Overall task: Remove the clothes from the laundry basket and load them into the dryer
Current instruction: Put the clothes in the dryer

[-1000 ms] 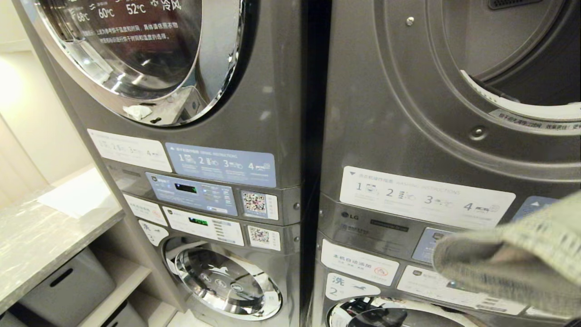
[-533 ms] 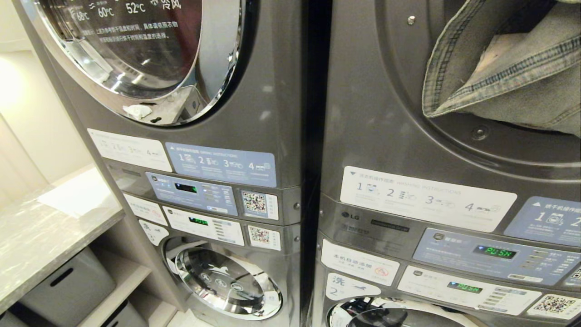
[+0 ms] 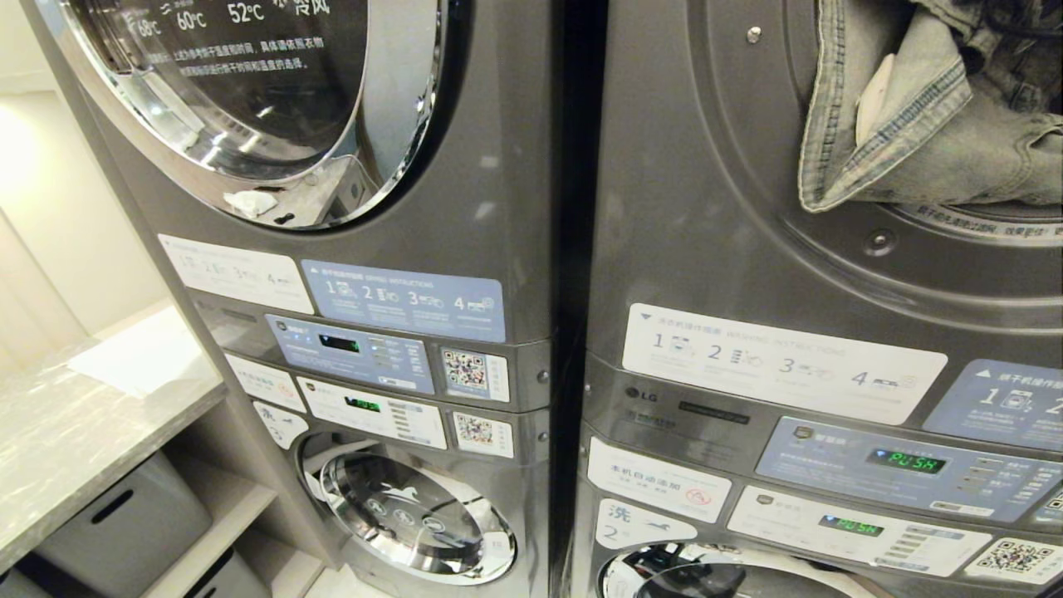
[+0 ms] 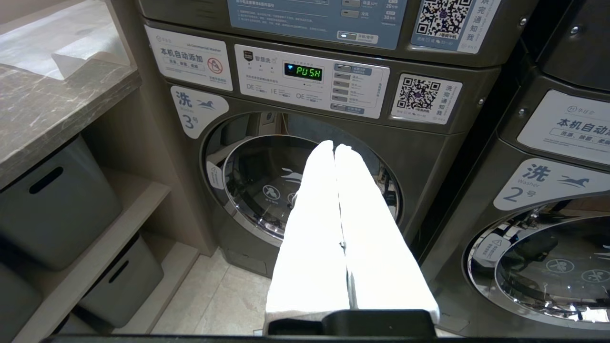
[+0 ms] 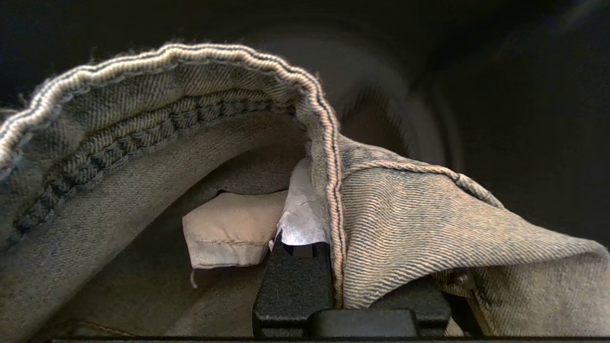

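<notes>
Right claw (image 5: 310,228) clamped on jeans (image 5: 429,228) inside dryer (image 3: 747,208)

grey bins (image 3: 124,519) under marble counter (image 3: 66,448) | paper sheet (image 3: 141,361) on top

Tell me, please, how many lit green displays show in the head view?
4: upper left display, lower left display, upper right display, lower right display. Others may be hidden outside the frame.

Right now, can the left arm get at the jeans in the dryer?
Probably not. The left gripper hangs shut low by a washer door, while the jeans lie in the dryer opening up on the right.
</notes>
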### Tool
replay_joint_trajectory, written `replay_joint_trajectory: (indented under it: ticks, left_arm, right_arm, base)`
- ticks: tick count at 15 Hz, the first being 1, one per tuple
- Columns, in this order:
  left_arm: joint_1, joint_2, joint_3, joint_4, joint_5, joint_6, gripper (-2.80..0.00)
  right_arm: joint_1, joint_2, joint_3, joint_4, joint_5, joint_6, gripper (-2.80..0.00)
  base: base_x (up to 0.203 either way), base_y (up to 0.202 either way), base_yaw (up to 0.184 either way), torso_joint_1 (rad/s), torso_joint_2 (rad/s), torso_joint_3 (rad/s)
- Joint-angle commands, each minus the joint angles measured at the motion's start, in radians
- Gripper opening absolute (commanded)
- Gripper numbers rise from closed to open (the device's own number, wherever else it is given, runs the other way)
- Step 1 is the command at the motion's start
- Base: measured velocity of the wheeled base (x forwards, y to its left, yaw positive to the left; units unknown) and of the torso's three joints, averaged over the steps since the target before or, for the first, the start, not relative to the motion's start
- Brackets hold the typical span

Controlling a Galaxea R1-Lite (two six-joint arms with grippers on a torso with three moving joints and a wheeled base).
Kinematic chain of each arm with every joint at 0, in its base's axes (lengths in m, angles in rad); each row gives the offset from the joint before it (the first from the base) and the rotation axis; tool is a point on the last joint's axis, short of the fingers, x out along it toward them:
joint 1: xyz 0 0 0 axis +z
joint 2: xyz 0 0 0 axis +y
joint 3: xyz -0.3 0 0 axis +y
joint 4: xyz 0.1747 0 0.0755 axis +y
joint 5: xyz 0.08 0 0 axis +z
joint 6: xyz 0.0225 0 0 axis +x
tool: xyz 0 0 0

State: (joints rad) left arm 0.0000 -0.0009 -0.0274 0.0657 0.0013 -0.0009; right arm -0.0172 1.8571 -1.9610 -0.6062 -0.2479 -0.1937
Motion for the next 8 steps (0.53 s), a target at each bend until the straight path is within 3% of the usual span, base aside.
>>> replay_joint_trajectory:
  ticks: [1, 2, 3, 6, 8]
  left_arm:
    - [0.0, -0.001, 0.0, 0.0, 0.0, -0.001, -2.8]
    - [0.0, -0.001, 0.0, 0.0, 0.0, -0.001, -2.8]
    - [0.0, -0.001, 0.001, 0.0, 0.0, -0.001, -2.8]
    - [0.0, -0.001, 0.0, 0.0, 0.0, -0.001, -2.8]
    - [0.0, -0.001, 0.0, 0.002, 0.0, 0.001, -2.8]
  right_arm:
    - [-0.008, 0.073, 0.001, 0.0, -0.002, -0.001, -2.8]
    - [-0.008, 0.073, 0.001, 0.0, -0.004, -0.001, -2.8]
    - [-0.007, 0.072, 0.001, 0.0, -0.004, 0.002, 0.0]
    - [-0.004, 0.046, 0.001, 0.01, 0.005, 0.01, 0.0]
    - [0.0, 0.014, 0.009, 0.1, 0.012, 0.03, 0.0]
  base:
    - [0.0, 0.0, 0.0, 0.0, 0.0, 0.0]
    - [0.0, 0.0, 0.0, 0.0, 0.0, 0.0]
    - [0.0, 0.0, 0.0, 0.0, 0.0, 0.0]
    - [0.0, 0.0, 0.0, 0.0, 0.0, 0.0]
    - [0.0, 0.0, 0.0, 0.0, 0.0, 0.0]
